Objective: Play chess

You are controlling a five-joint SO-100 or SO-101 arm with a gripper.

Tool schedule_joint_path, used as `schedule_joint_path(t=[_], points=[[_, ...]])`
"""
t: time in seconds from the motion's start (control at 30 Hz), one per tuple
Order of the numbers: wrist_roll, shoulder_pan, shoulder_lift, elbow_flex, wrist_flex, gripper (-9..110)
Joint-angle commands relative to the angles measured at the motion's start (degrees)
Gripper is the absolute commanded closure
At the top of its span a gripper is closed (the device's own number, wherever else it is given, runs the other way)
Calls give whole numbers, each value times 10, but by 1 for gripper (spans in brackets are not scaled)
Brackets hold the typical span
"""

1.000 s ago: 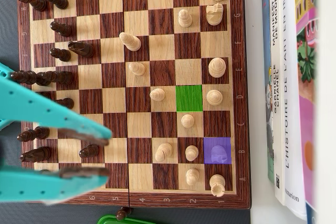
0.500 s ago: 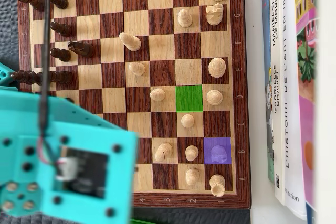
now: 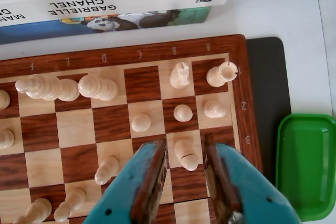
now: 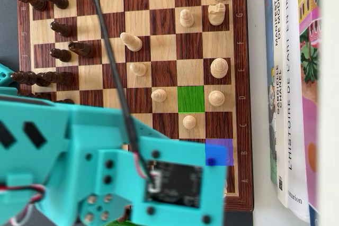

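Gripper (image 3: 185, 182): jaws parted, nothing clamped; the two teal fingers are seen entering from the bottom edge of the wrist view.
Piece between jaws: a pale bishop (image 3: 186, 154) stands in the gap, just ahead of the fingertips, apart from both; upright, long axis vertical.
Bearing: the bishop lies straight ahead of the gripper, toward the stack of books (image 3: 113, 3) along the desk's edge.
Neighbours: a pale pawn (image 3: 183, 113) is seen one square beyond, a pawn (image 3: 106, 169) beside the left finger.
Board: chessboard (image 3: 131, 53), corner near the green tray (image 3: 307, 166).
Overhead view: a green square (image 4: 190, 99) and a blue square (image 4: 219, 152) are marked; the arm (image 4: 106, 168) hides the bishop.
Judgement: closing should suffice; little sideways correction is needed.
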Motion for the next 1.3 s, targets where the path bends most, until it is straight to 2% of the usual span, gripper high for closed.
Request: schedule_joint_path(t=[0.0, 0.37, 0.6, 1.27], points=[[4, 6, -27, -69, 3, 90], [6, 4, -159, -187, 4, 90], [7, 5, -214, -258, 66, 89], [7, 4, -324, -335, 63, 90]])
